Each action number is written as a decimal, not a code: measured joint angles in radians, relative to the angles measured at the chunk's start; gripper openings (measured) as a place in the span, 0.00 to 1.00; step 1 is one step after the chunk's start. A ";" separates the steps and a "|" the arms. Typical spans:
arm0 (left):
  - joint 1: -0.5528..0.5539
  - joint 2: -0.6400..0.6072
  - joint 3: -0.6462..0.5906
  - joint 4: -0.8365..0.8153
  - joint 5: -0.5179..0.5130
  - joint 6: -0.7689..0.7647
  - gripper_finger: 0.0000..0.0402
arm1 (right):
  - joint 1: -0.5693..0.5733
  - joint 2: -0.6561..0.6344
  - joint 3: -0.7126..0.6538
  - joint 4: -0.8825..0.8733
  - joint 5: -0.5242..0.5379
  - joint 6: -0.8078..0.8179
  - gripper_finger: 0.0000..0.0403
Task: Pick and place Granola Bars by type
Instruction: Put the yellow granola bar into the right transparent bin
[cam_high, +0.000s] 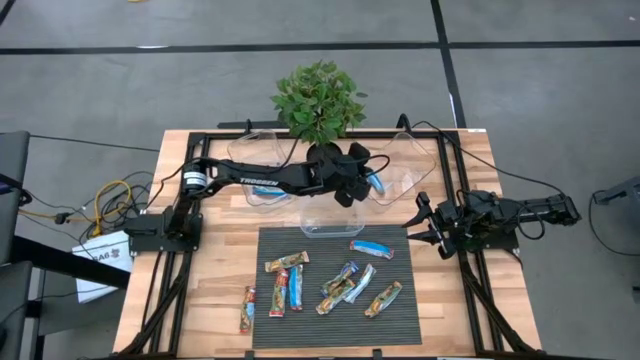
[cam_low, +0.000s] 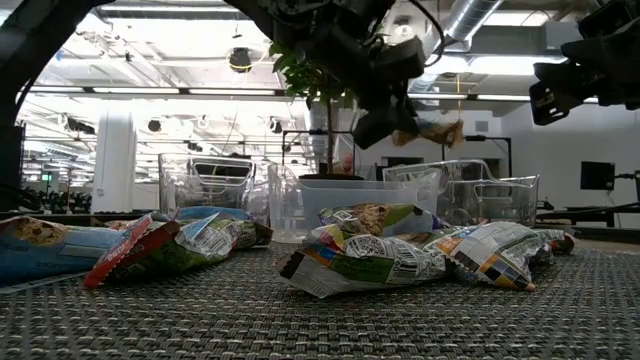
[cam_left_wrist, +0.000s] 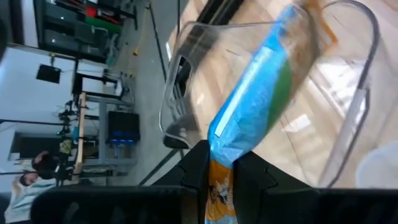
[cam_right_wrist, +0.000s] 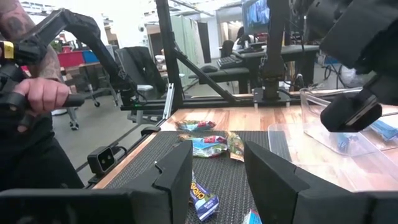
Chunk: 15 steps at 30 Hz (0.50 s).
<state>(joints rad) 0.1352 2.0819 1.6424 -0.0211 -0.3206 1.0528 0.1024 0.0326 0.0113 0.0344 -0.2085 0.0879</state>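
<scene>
A blue bar (cam_high: 376, 184) is held pinched in the left gripper (cam_high: 362, 180) above a clear tub (cam_high: 400, 183) at the far right. Nine bars (cam_high: 350, 283) remain unsorted on the dark mat (cam_high: 400, 320) (sorting barely begun). The right gripper (cam_high: 421, 228) waits open, right of the mat.

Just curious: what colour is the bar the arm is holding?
Blue wrapper, clearest in the left wrist view.

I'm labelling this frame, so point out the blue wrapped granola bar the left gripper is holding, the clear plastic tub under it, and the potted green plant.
blue wrapped granola bar (cam_left_wrist: 258, 109), left wrist view, middle of its wrapper.
clear plastic tub (cam_left_wrist: 357, 106), left wrist view, its rim.
potted green plant (cam_high: 318, 98), high view, centre of its leaves.
</scene>
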 joint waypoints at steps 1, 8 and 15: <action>0.000 0.000 0.000 0.007 0.000 -0.007 0.10 | 0.000 0.000 0.000 0.000 0.000 0.000 0.34; 0.000 0.000 0.000 0.019 0.000 -0.087 0.10 | 0.000 0.000 0.000 0.000 0.000 0.000 0.34; 0.000 0.000 0.000 0.017 0.052 -0.154 0.10 | 0.000 0.000 0.000 0.000 0.000 0.000 0.34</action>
<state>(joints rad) 0.1352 2.0819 1.6424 -0.0040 -0.2687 0.8986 0.1024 0.0324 0.0115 0.0349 -0.2085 0.0879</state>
